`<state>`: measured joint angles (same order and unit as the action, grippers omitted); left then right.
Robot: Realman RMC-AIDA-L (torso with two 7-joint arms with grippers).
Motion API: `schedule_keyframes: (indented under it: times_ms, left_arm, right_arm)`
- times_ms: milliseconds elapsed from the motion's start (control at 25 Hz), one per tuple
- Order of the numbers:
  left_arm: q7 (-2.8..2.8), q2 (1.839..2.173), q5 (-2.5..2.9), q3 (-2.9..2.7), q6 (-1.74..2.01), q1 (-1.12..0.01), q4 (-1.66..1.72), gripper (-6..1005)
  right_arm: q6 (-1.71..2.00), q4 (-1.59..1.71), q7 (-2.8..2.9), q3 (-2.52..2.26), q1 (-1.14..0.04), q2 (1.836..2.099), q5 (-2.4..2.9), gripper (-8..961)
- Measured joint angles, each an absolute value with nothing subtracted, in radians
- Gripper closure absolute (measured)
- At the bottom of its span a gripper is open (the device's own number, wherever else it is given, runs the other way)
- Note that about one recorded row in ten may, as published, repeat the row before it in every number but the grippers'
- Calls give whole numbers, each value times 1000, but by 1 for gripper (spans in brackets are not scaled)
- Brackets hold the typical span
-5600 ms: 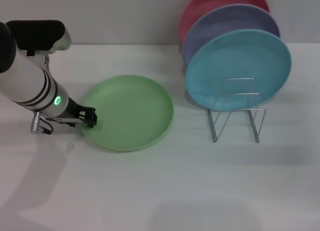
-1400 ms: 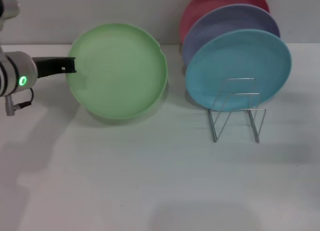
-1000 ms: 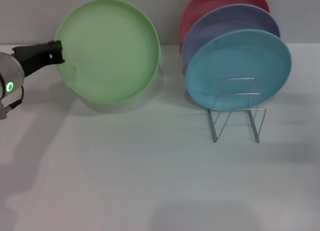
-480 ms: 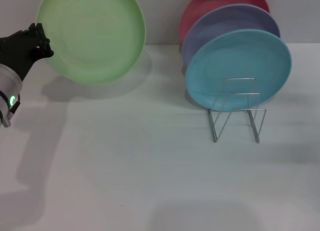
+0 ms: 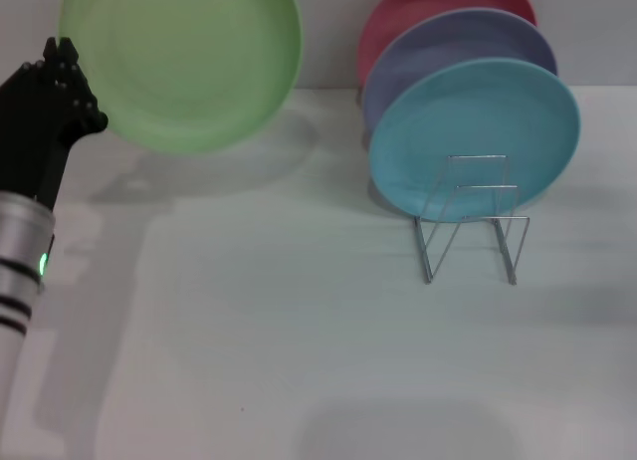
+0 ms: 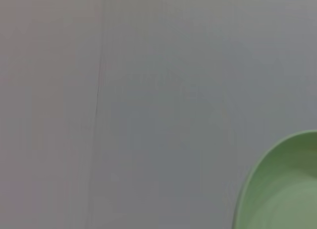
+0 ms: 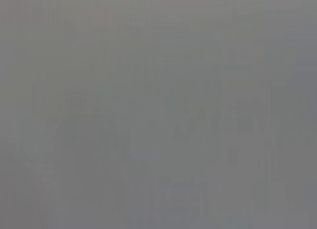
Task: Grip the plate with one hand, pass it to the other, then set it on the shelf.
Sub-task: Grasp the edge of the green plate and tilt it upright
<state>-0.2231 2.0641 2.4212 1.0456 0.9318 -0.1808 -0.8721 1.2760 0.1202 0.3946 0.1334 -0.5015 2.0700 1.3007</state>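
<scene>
Head cam looks down on the white bench (image 5: 299, 360) from in front. Left wrist cam faces a blank wall, sharing only the round light green plastic plate (image 5: 181, 62) (image 6: 285, 189). Right wrist cam shows plain grey.

The head view is bright and evenly lit, with soft shadows lying on the white table (image 5: 299, 360) under the raised green plate (image 5: 184, 62) and below the arm (image 5: 25, 251). Both wrist views are dim, grey and blurred, nearly featureless.

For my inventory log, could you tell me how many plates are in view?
4: round light green plastic plate held aloft by the left gripper; sky-blue, lavender and red plates standing on the silver wire rack.
</scene>
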Motion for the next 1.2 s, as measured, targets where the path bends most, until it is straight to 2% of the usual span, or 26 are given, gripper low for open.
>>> schedule_keyframes:
  times_ms: [480, 800, 1200]
  left_arm:
    - [-140, 2079, 2288, 714, 1322, -240, -681, 968]
    - [-317, 2080, 2063, 480, 1354, -346, -643, 968]
    - [-449, 2080, 2056, 377, 1398, -370, -653, 967]
  right_arm:
    - [1280, 138, 395, 124, -512, 2069, 1307, 489]
    - [1310, 162, 442, 116, -526, 2068, 1313, 490]
    - [1319, 161, 455, 116, -512, 2069, 1308, 489]
